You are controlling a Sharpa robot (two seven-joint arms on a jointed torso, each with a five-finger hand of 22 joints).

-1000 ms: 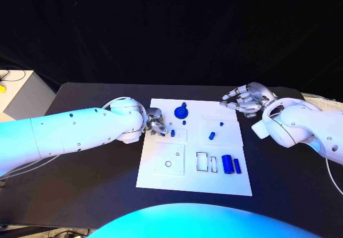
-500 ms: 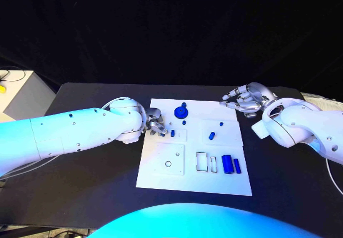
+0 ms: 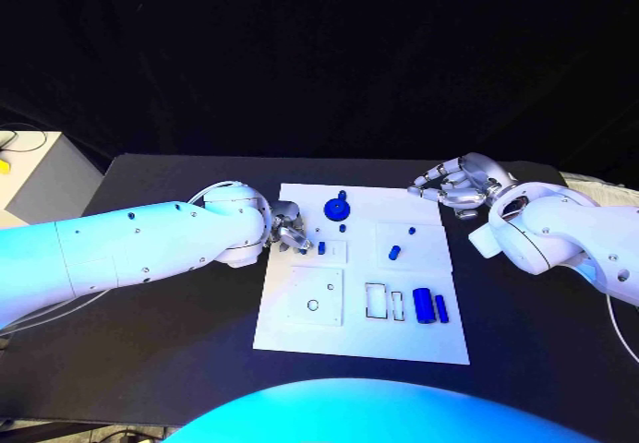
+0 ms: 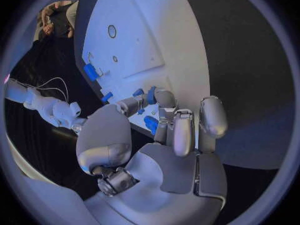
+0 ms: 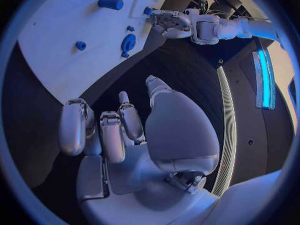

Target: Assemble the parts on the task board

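The white task board [image 3: 300,332] lies mid-table. My left hand [image 3: 291,233] reaches over its left edge and hovers part open by a small blue peg [image 3: 321,247]; the same peg [image 4: 152,95] sits at the fingertips [image 4: 164,97] of the left hand [image 4: 169,135]. A round blue knob [image 3: 336,209] stands at the far end, another peg [image 3: 394,251] to the right, and two blue cylinders [image 3: 427,305] lie near the slots. My right hand [image 3: 460,185] hovers off the board's far right corner, fingers curled in on nothing. To the left of the right hand [image 5: 125,130] I see the knob [image 5: 128,42].
The black table [image 3: 160,341] has bare room on both sides of the board. A pale box [image 3: 30,171] stands beyond the table's left edge. Rectangular slots [image 3: 383,302] and a round hole [image 3: 313,305] sit in the board's near half.
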